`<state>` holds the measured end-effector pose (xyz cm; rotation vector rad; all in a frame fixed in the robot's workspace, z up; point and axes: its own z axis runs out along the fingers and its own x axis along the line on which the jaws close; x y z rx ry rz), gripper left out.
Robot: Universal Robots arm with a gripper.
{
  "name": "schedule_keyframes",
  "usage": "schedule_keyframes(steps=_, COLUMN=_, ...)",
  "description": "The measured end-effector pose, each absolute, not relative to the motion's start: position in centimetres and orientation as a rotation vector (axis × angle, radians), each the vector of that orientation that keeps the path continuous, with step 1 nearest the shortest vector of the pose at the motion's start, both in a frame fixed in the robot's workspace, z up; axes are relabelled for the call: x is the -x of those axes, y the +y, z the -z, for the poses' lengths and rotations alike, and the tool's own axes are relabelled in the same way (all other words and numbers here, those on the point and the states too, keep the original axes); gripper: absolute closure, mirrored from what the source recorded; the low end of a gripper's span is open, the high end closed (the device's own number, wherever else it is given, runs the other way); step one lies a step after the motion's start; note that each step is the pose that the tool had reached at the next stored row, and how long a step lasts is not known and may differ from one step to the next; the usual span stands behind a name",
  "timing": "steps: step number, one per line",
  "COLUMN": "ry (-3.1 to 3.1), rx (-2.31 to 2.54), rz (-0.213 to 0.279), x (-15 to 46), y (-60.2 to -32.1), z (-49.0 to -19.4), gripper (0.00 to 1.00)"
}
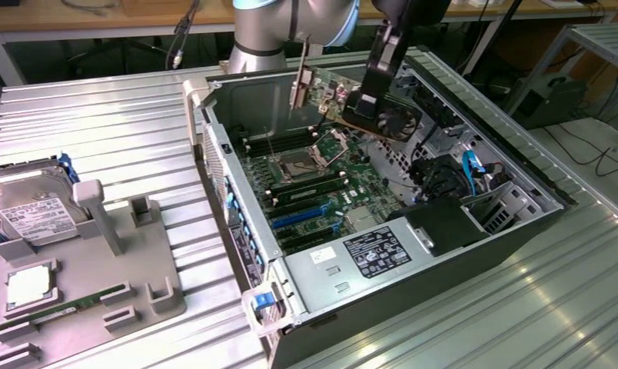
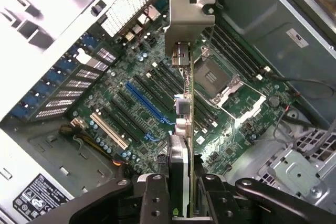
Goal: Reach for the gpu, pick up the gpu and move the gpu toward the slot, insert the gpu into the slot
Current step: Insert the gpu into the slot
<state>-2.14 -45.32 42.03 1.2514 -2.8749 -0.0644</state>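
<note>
My gripper (image 1: 366, 98) is shut on the gpu (image 1: 327, 88) and holds it in the air over the open computer case. The card's silver end bracket (image 1: 300, 84) points to the exterior view's left, and its round black fan (image 1: 398, 122) is lower on the right. The wrist view shows the gpu (image 2: 184, 129) edge-on between my fingers (image 2: 155, 198), bracket (image 2: 189, 17) farthest from the camera. The bright-blue slot (image 2: 146, 103) lies bare on the green motherboard (image 2: 247, 129), off to one side of the card's edge. The same slot (image 1: 300, 216) sits well below the card.
The case walls (image 1: 493, 131) surround the motherboard. Inside it are the CPU socket (image 1: 294, 165), black memory slots (image 1: 324, 184), a power supply (image 1: 376, 254) and blue cables (image 1: 471, 165). On the exterior view's left, a grey fixture (image 1: 94, 261) holds a hard drive (image 1: 27, 211) and a green memory stick (image 1: 78, 305).
</note>
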Motion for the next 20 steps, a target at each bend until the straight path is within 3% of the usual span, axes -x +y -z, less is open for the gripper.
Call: schedule_keyframes(steps=20, ry=-2.59, rx=-1.755, rz=0.062, x=2.1, y=-45.32, z=-41.64, gripper=0.73)
